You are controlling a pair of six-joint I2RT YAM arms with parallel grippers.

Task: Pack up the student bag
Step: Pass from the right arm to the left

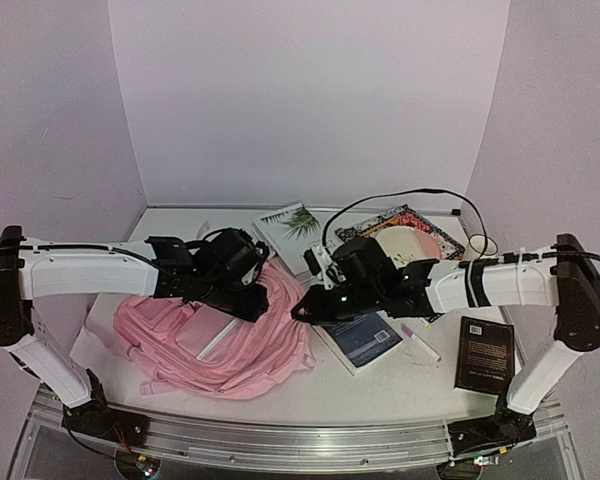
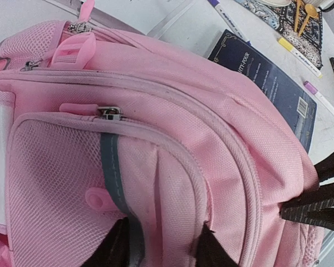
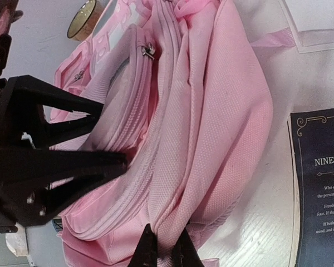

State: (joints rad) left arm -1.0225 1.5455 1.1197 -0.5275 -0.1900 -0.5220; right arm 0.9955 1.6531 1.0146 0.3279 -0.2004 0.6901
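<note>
R gripper (image 3: 166, 248) near-closed, pinching fold of bag (image 3: 211, 128) at its right edge. L gripper (image 2: 164, 247) half-wide, fingers astride front pocket; clamped or just resting, can't tell. Bag lies flat on table (image 1: 410, 385), left of centre, beside blue book (image 1: 365, 340). Prob light, v floppy, fabric slumps + slips. Better holds imo: seams, zip edge, top loop. Pink, mesh pockets, grey strip, metal zip pulls.

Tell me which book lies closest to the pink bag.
The dark blue book, right beside the student bag; the black book and leaf-cover book lie farther off.
</note>
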